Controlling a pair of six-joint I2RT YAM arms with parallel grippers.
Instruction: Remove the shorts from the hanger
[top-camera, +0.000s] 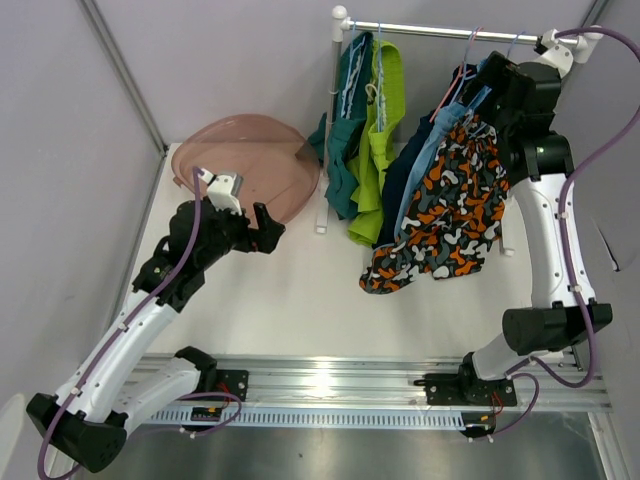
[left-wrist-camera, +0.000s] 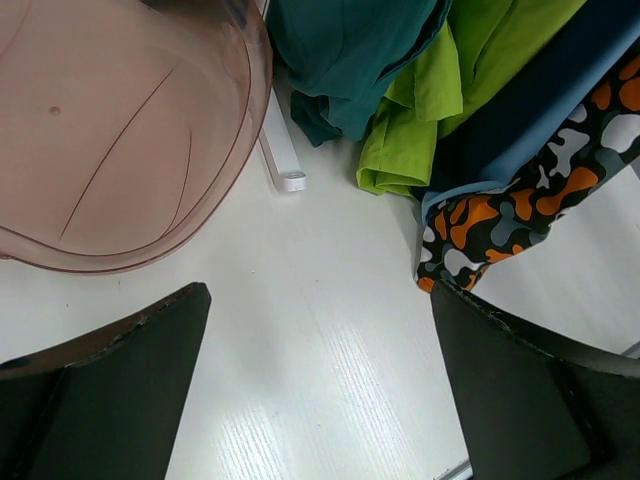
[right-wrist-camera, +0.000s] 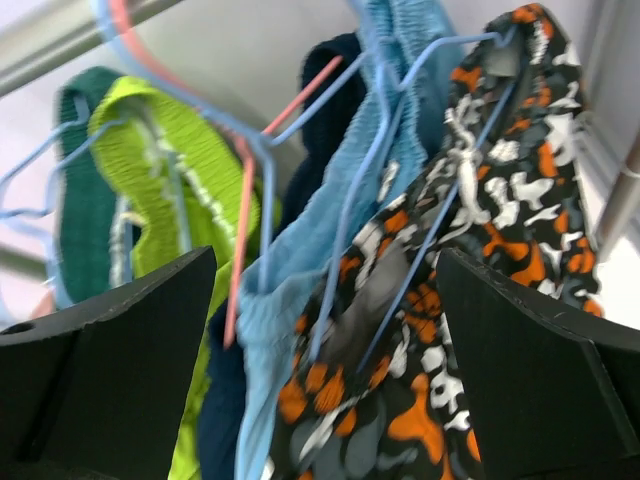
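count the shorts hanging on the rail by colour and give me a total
teal shorts: 1
lime green shorts: 1
navy shorts: 1
light blue shorts: 1
orange, black, grey and white patterned shorts: 1
total: 5

The left arm (top-camera: 150, 310) is reaching forward and low from its base, elbow bent, wrist angling toward the middle. The left gripper (top-camera: 268, 228) is pointing rightward, its jaws standing wide apart and holding nothing. The right arm (top-camera: 548, 230) is standing tall and folding over at the top, and the right gripper (top-camera: 485, 78) is aiming leftward, jaws spread wide, gripping nothing.
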